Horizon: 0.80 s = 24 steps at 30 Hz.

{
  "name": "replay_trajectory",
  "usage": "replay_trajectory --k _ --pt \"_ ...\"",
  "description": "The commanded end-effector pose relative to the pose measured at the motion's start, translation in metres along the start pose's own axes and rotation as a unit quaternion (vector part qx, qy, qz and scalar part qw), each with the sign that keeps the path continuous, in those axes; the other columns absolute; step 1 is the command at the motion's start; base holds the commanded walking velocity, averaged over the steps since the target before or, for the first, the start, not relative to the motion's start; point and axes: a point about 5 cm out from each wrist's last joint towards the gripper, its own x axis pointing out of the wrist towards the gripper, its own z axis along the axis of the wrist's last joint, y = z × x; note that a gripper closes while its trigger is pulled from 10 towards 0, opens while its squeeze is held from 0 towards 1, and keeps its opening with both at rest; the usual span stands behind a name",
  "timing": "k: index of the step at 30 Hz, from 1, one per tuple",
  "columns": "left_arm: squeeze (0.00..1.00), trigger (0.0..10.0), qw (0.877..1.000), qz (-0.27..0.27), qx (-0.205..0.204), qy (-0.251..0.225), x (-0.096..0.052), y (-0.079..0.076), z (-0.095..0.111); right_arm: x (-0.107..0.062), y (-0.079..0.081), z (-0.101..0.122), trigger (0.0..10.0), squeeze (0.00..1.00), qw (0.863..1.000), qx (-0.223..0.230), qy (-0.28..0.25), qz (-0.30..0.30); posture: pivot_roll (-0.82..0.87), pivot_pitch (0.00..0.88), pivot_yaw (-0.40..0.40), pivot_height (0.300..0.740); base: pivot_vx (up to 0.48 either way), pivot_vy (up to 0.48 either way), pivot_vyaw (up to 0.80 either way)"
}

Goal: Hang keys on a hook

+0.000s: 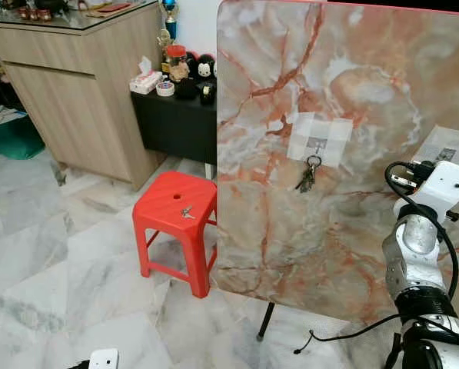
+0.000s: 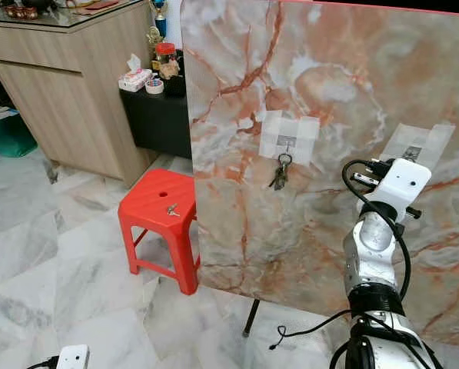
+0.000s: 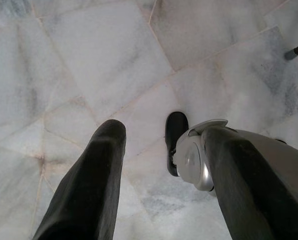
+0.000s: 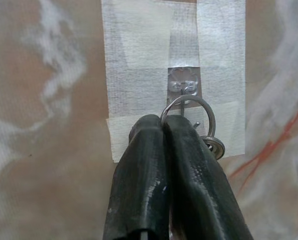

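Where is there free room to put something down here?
The red stool seat is bare except one small key. The marble floor between stool and wooden cabinet is open. The black side table is crowded with small things.

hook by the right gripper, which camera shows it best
The right wrist view: the metal hook sits close up on its white tape, with the key ring held at it by the right gripper. Both eye views give the same hook as a small dark speck beside the wrist. The left wrist view faces floor tiles.
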Motion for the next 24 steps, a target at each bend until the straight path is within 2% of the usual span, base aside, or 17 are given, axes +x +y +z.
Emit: replay_trajectory --k 1,10,20,21,22,23,24 --pt "0.0 10.0 1.0 -0.002 0.002 0.01 -0.001 0.001 -0.006 0.005 0.001 0.006 10.0 0.0 1.0 -0.001 -0.004 0.001 0.01 0.0 -0.021 0.709 0.0 0.0 0.0" --pt "0.0 10.0 1.0 -0.001 0.001 0.01 -0.002 0.003 -0.006 0.006 0.007 -0.003 10.0 0.0 0.999 -0.019 0.039 0.028 0.02 0.0 -0.022 0.709 0.0 0.0 0.0" --pt "0.0 10.0 1.0 -0.005 0.003 0.011 -0.001 -0.005 -0.007 0.006 0.01 -0.002 10.0 0.0 0.999 -0.012 0.038 0.037 0.02 0.0 -0.021 0.709 0.0 0.0 0.0" --pt "0.0 10.0 1.0 -0.005 0.003 0.011 -0.001 -0.005 -0.007 0.006 0.011 -0.002 10.0 0.33 0.998 -0.008 0.037 0.039 0.02 0.0 -0.021 0.709 0.0 0.0 0.0" --pt "0.0 10.0 1.0 -0.005 0.003 0.011 -0.001 -0.005 -0.007 0.006 0.011 -0.002 10.0 0.33 0.998 -0.006 0.037 0.041 0.02 0.0 -0.022 0.709 0.0 0.0 0.0" --pt "0.0 10.0 1.0 -0.005 0.003 0.011 -0.001 -0.006 -0.008 0.006 0.012 -0.002 10.0 1.0 0.998 -0.004 0.036 0.044 0.02 0.0 -0.022 0.709 0.0 0.0 0.0" --pt "0.0 10.0 1.0 -0.005 0.003 0.011 -0.001 -0.006 -0.008 0.005 0.012 -0.002 10.0 1.0 0.998 -0.004 0.034 0.044 0.02 0.0 -0.022 0.709 0.0 0.0 0.0"
